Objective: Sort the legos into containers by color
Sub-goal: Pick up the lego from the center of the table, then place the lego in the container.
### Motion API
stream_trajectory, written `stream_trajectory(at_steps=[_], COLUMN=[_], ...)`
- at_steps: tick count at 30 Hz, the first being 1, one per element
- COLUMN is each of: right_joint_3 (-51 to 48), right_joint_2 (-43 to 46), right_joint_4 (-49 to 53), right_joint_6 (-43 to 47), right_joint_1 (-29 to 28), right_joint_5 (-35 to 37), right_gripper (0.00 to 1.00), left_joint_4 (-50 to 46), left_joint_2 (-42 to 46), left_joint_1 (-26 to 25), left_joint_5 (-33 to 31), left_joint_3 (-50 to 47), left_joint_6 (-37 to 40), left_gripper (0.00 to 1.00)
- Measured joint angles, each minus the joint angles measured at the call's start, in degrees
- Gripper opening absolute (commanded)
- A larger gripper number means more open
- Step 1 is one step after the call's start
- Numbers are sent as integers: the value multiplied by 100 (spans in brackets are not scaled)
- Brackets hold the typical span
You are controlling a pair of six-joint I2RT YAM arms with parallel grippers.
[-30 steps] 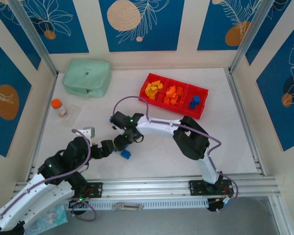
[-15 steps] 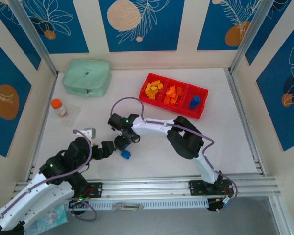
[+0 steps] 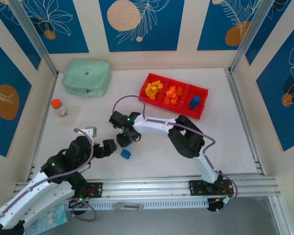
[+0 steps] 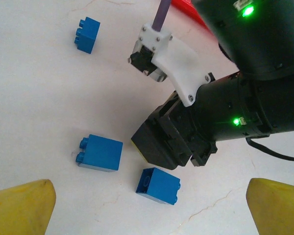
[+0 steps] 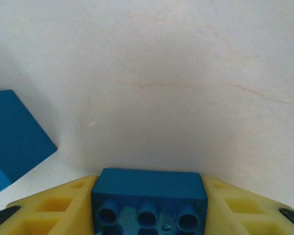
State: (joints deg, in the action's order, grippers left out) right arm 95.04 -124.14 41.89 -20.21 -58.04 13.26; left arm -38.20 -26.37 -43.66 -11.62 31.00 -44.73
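Observation:
My right gripper [image 5: 149, 193] is low over the table, its yellow fingers [image 5: 54, 208] pressed against both sides of a blue lego [image 5: 149, 188]. Another blue lego [image 5: 14, 139] lies just to its left. In the left wrist view, three loose blue legos [image 4: 101, 152] [image 4: 159, 185] [image 4: 86, 35] lie around the right gripper's black body [image 4: 166, 142]. My left gripper [image 4: 149, 213] is open, above and to the left of them. From above, the right gripper [image 3: 125, 138] and left gripper [image 3: 108, 147] flank a blue lego [image 3: 125, 153]. The red container tray [image 3: 201, 111] holds yellow-orange, red-orange and blue legos.
A mint-green zip case [image 3: 87, 77] sits at the back left. An orange-capped bottle [image 3: 58, 107] stands at the left wall. The right arm [image 3: 186, 139] stretches across the table's middle. Blue patterned walls enclose the table on three sides.
The right gripper's jaws have closed onto a blue lego while staying almost in place. The left arm has barely shifted.

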Motion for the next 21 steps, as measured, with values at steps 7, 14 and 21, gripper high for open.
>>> stream_trajectory(at_steps=[7,14,21], right_joint_3=[-487,-1078,-1519], right_joint_2=[909,2024,2664], right_joint_4=[157,240,227], right_joint_6=[-332,-673,-883], right_joint_1=[321,1047,2363], right_joint_5=[9,111,437], right_gripper=[46,44,43], left_joint_4=[361,973,1858], left_joint_2=[-538,-1394,-2286], left_joint_1=[2,2,2], left_joint_5=[201,529,866], left_joint_3=[57,245,308], left_joint_6=[22,103,131], left_gripper=[99,99,99])
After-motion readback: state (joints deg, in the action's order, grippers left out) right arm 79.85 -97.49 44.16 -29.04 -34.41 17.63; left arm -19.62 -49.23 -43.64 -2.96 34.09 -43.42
